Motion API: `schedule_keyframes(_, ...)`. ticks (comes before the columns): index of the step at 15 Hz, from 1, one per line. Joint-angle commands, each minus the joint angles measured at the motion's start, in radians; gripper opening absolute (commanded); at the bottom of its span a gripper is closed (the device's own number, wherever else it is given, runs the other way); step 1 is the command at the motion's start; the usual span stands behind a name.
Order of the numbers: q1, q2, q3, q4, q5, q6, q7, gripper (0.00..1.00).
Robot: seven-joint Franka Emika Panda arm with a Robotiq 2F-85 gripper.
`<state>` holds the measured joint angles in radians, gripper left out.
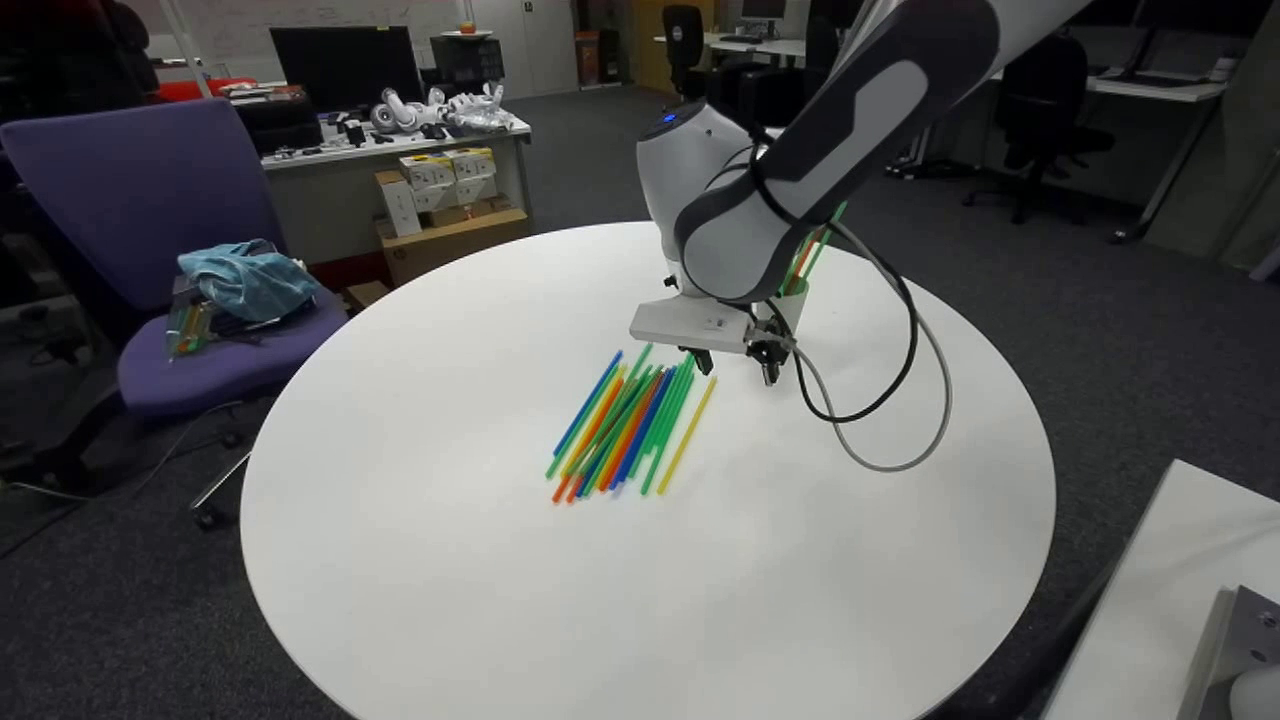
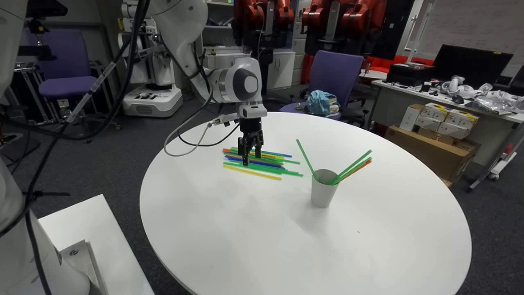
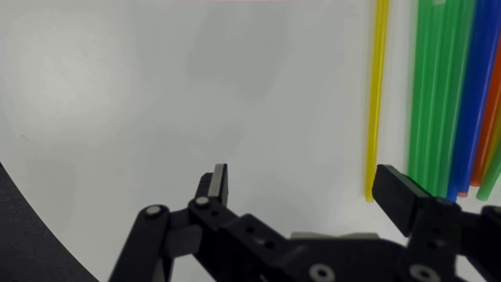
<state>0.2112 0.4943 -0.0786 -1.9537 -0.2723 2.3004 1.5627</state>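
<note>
My gripper (image 3: 301, 168) is open with nothing between its fingers in the wrist view. It points down above the white table, near the straws. A single yellow straw (image 3: 376, 98) lies just left of the right finger in that view, apart from the pile. Green straws (image 3: 438, 98), blue straws (image 3: 474, 102) and an orange straw (image 3: 491, 117) lie further right, partly behind that finger. In both exterior views the gripper (image 1: 737, 370) (image 2: 251, 157) hovers by the loose straw pile (image 1: 625, 430). It touches no straw.
A pale cup (image 2: 322, 194) stands upright on the round white table (image 2: 245, 229), holding green and orange straws (image 2: 352, 169). The arm partly hides the cup in an exterior view (image 1: 792, 305). Cables (image 1: 915, 400) hang beside the gripper. A purple chair (image 1: 150, 200) stands beyond the table.
</note>
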Motion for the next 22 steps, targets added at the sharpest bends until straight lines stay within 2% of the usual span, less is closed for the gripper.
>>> schedule_keyframes(1, 0.007, 0.053, -0.018, 0.041, 0.0, -0.027, 0.03, 1.0)
schedule_keyframes(14, 0.004, 0.238, -0.067, 0.2, 0.021, -0.072, 0.033, 1.0)
schedule_keyframes(22, 0.004, 0.233, -0.07, 0.209, 0.023, -0.049, 0.025, 1.0)
